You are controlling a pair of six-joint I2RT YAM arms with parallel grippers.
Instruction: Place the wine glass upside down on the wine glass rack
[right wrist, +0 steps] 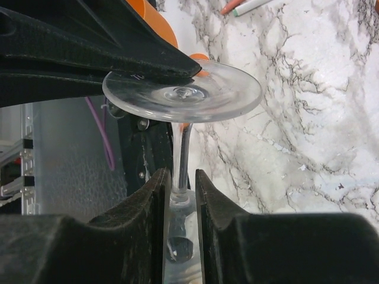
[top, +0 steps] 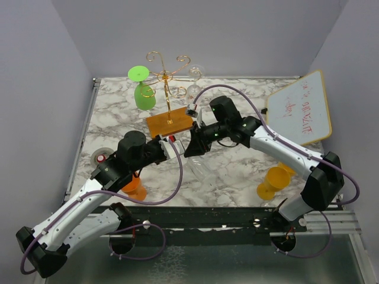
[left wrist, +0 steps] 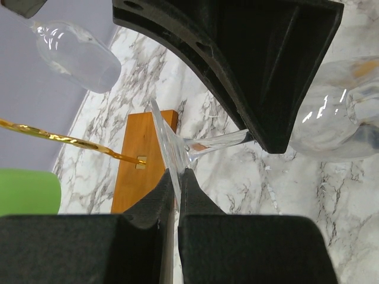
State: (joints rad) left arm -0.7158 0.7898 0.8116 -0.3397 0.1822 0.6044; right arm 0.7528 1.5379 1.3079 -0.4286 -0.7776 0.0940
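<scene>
Black-fingered, the right gripper (right wrist: 180, 188) is pressed together on the stem of the clear wine glass (right wrist: 183, 94), pinching it just where the stem meets the bowl. The left gripper (left wrist: 176, 177) is closed too, nipping the rim of the glass's round foot between its tips, so both arms hold the one glass between them. The glass is upside down, at a tilt, in the air over the marble table (top: 118, 112), foot up and bowl down. It hangs just on the near side of the wine glass rack (top: 169, 77) and is not touching it. The rack's orange-brown wooden base (top: 170, 123) sits flat on the marble beyond the two grippers, with the gold wire stem and curled arms rising from it. A green goblet (top: 142, 89) stands foot-up at the rack's left side, and a second clear glass (top: 194, 83) is foot-up at its right; whether either hangs from the wire or rests on the table, I cannot tell. Farther out, a small whiteboard (top: 299, 109) with red writing lies at the table's right edge. An orange goblet (top: 272, 183) lies near the right arm's base, and another orange cup (top: 135, 188) shows under the left arm.
</scene>
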